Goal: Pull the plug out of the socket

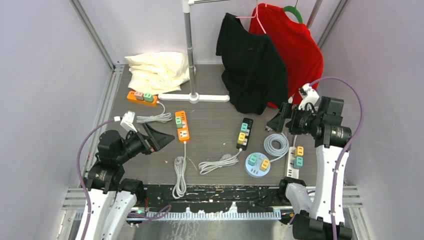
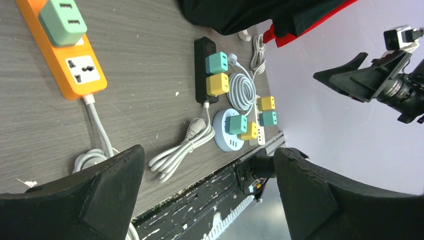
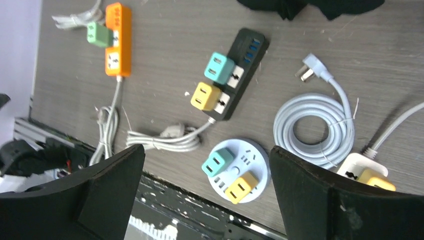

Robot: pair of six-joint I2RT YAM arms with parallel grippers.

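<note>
Grippers: I read left gripper (image 1: 161, 139) and right gripper (image 1: 276, 120) both spread, empty.
Strip (image 3: 238, 49): black, teal plug (image 3: 218, 68), yellow plug (image 3: 204, 96) seated.

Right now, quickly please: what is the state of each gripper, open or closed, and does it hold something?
Left gripper: open, holding nothing.
Right gripper: open, holding nothing.

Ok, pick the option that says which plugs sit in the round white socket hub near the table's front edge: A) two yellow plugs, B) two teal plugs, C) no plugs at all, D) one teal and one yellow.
D: the round white socket hub carries a teal plug and a yellow plug side by side on its top.
</note>
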